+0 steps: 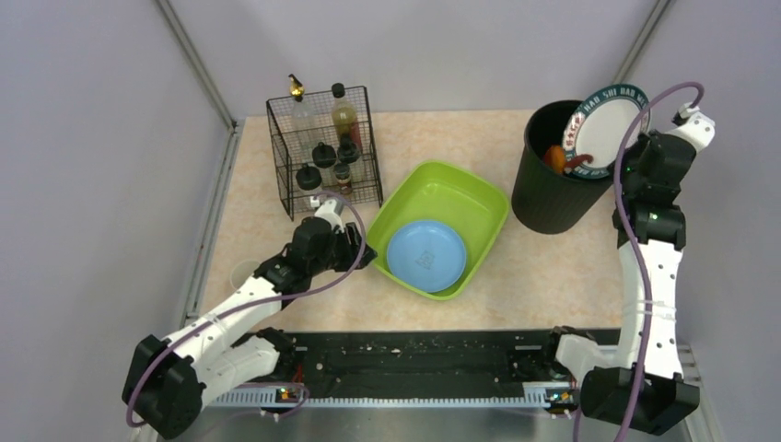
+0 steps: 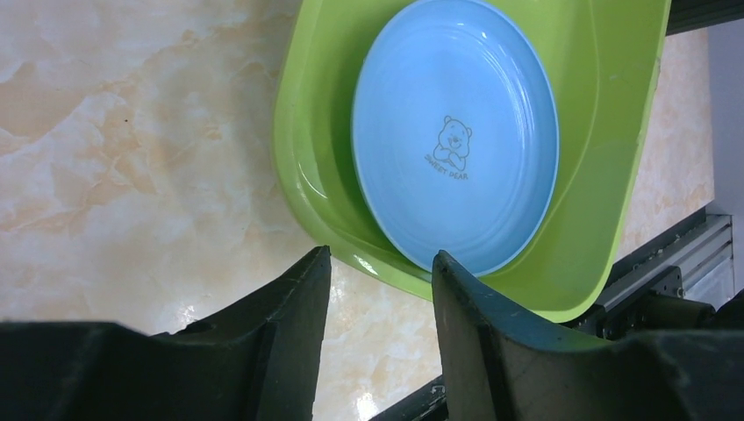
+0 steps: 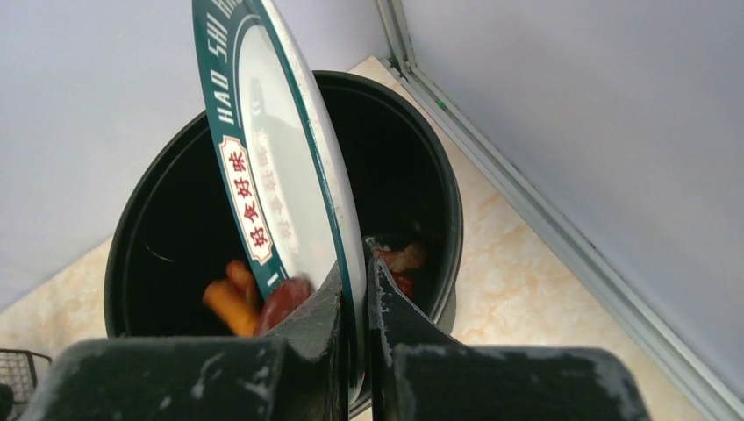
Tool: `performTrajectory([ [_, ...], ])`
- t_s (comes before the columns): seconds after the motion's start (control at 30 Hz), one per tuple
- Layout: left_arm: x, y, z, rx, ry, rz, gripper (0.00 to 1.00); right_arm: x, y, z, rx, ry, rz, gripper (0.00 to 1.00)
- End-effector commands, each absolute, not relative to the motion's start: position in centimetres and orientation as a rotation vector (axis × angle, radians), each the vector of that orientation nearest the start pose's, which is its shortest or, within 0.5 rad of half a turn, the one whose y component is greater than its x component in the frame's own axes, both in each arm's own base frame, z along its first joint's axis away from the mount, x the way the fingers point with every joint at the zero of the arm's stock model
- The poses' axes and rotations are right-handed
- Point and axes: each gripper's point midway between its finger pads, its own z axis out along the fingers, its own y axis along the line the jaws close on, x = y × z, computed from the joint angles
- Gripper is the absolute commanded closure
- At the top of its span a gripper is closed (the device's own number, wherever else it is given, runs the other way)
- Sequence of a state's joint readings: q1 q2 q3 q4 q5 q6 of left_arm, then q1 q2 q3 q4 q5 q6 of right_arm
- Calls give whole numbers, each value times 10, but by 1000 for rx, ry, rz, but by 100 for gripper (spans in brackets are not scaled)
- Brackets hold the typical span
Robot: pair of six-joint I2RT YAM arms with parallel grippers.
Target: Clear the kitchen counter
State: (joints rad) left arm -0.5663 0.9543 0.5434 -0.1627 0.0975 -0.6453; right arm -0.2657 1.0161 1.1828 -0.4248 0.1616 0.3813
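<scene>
Inside the black bin (image 3: 421, 167), the tilted plate (image 3: 285, 175) hides part of the food scraps (image 3: 225, 304); its top is cut off in the right wrist view. Left of the bin, the bottles (image 1: 344, 120) carry labels too small to read.

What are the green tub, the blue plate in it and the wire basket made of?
Green tub: probably plastic, glossy, with soft highlights on its rounded rim.
Blue plate: likely plastic or melamine, smooth, semi-gloss, printed bear logo.
Wire basket: thin dark metal wire in an open grid, probably coated.

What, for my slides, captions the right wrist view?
Right claw holds a green-rimmed plate tilted over the black bin.
</scene>
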Motion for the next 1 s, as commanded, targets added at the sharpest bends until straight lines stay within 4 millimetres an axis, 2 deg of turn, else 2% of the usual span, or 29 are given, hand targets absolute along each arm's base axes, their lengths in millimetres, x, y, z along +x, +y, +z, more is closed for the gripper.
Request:
performTrajectory([
  [0.0, 238, -209, 129, 27, 2210, -842, 49, 333, -100, 399, 523, 1486, -144, 100],
  [0.2, 239, -210, 127, 59, 2219, -833, 50, 338, -92, 404, 401, 1462, -235, 100],
  [0.43, 239, -215, 114, 81, 2246, -849, 52, 334, -84, 410, 271, 1435, -395, 100],
  [0.6, 238, -216, 107, 88, 2249, -851, 53, 329, -84, 429, 243, 1374, -468, 100],
  [0.77, 239, -216, 108, 100, 2223, -855, 53, 329, -74, 442, 183, 1348, -524, 100],
  [0.97, 237, -212, 110, 97, 2192, -848, 54, 320, -72, 461, 205, 1270, -493, 100],
])
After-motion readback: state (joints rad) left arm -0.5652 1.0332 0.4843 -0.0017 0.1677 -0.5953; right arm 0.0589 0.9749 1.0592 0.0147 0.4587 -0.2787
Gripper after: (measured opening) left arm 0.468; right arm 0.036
